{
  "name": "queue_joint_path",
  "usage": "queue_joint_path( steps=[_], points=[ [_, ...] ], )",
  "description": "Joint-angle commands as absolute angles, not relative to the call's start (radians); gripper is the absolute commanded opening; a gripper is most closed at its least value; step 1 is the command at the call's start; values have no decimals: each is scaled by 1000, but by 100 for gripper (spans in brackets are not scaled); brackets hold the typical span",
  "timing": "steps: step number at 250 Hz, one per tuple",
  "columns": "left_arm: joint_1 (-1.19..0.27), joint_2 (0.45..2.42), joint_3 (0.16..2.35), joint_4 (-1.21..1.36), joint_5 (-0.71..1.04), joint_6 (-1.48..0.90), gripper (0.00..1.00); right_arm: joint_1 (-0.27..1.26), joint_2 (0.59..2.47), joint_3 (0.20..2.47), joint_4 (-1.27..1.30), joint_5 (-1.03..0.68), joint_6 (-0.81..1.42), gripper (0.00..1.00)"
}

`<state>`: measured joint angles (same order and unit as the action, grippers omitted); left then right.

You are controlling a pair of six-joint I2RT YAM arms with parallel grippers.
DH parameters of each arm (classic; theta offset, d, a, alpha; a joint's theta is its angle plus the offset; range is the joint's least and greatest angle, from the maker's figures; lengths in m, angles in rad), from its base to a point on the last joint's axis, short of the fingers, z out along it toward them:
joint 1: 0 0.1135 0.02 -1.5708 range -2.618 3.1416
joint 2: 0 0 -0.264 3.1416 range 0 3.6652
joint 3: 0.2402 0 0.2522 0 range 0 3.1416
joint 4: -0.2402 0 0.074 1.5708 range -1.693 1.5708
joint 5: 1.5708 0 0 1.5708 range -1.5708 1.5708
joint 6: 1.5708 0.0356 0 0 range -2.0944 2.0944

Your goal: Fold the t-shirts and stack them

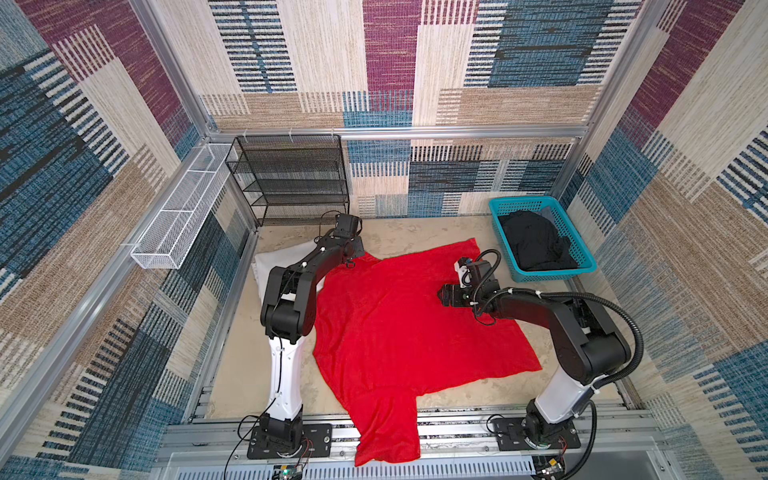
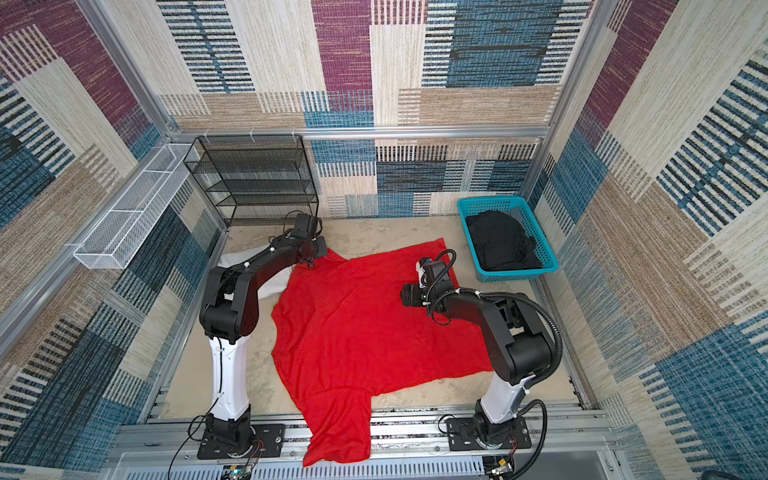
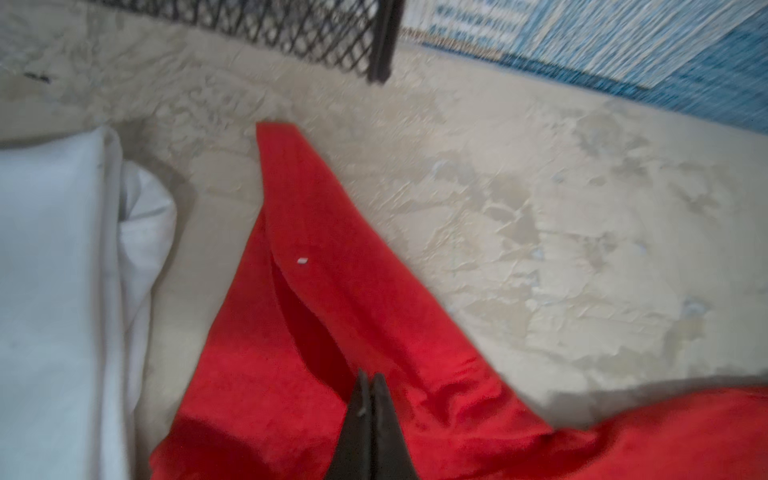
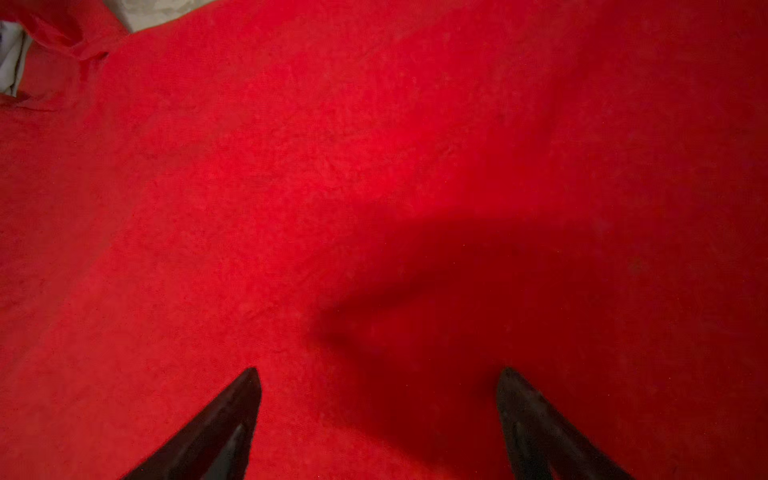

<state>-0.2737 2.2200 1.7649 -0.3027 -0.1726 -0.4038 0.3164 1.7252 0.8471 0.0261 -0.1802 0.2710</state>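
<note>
At the far sleeve of the red t-shirt (image 1: 395, 332), the left end effector (image 3: 372, 399) has its fingers pressed together, and by the way the cloth ridges toward the tips it seems to pinch a bit of that sleeve; the right end effector (image 4: 378, 374) hangs over the middle of the shirt's body, spread wide and holding nothing.

Spread almost flat, the red t-shirt covers most of the worktop (image 1: 415, 232); its near sleeve spills over the front rail; a white t-shirt (image 1: 266, 266) lies at its left side, partly under the left arm; a black t-shirt (image 1: 536, 245) sits crumpled in the teal basket (image 1: 521, 200) at the far right.

Judged from this, the red shirt is still being spread flat: the far sleeve is to go out; the next move calls for opening it outward, away from the body, without dragging the rest, perhaps with the right arm pinning the cloth.

Its long axis runs left to right, slightly skewed; the hem faces the right arm, the neck likely the left, the sleeves pointing far and near.
</note>
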Motion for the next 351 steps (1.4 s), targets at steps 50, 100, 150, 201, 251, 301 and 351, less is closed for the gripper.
queue_joint_path(
  steps=[50, 100, 150, 201, 251, 301, 351],
  points=[
    [-297, 2533, 2365, -500, 2, -225, 0, 318, 1749, 854, 40, -193, 267, 89],
    [-299, 2602, 2532, -545, 142, -184, 41, 318, 1740, 855, 29, -199, 279, 89],
    [-327, 2114, 1811, -447, 27, -238, 48, 318, 1704, 856, -31, -120, 294, 90],
    [-347, 1772, 1226, -447, -34, -391, 48, 301, 1690, 841, -61, -101, 295, 90],
    [-354, 1764, 1086, -495, -90, -445, 48, 288, 1689, 817, -53, -150, 296, 90],
    [-340, 1897, 1216, -538, -138, -427, 48, 288, 1664, 770, -61, -153, 318, 90],
    [-292, 2087, 1496, -623, -134, -360, 48, 288, 1620, 680, -33, -185, 378, 90]
  ],
)
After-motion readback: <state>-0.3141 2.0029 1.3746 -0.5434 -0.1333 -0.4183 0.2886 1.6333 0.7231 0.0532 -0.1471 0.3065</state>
